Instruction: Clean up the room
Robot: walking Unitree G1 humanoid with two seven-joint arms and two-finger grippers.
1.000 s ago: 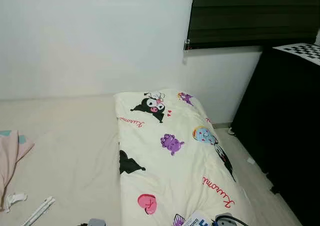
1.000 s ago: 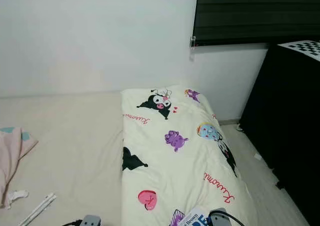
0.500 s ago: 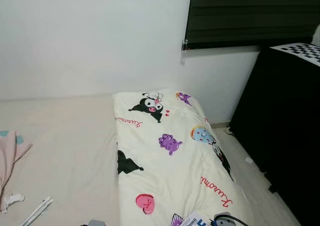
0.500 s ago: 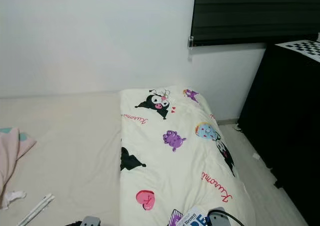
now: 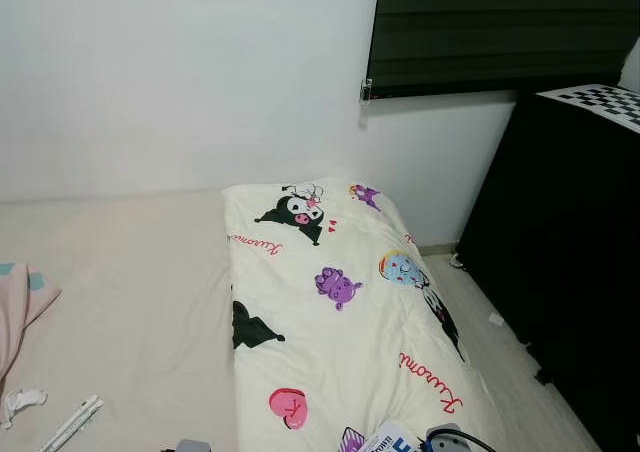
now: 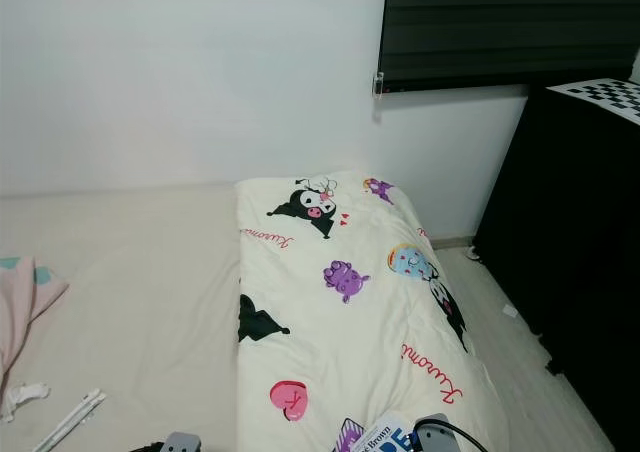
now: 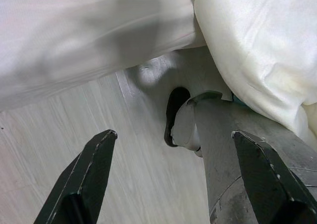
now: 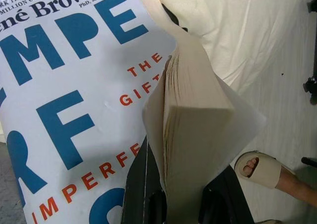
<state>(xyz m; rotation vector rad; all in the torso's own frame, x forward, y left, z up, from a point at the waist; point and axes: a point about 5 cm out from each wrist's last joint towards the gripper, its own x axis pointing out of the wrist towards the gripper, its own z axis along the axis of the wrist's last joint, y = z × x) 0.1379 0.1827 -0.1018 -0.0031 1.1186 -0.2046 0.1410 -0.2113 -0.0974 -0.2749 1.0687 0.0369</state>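
Observation:
A white book (image 8: 74, 100) with blue and red lettering is clamped by its page edge in my right gripper (image 8: 181, 204). The same book (image 6: 383, 438) peeks in at the lower edge of the head views, lying over the cartoon-print duvet (image 6: 340, 302) on the bed. My left gripper (image 7: 173, 135) hangs open above the wooden floor beside the bedding's edge, holding nothing. On the beige mattress (image 6: 140, 282) at the left lie a pink cloth (image 6: 25, 297), a small white crumpled item (image 6: 20, 400) and a white stick-like piece (image 6: 72, 417).
A tall black cabinet (image 6: 570, 242) stands right of the bed, leaving a narrow strip of floor (image 6: 515, 357). A dark window blind (image 6: 490, 27) hangs above. A person's foot in a beige sandal (image 8: 260, 169) stands on the floor close to the book.
The whole picture has drifted slightly left, so the camera has turned a little. The book stays in my right gripper, and nothing on the bed has moved.

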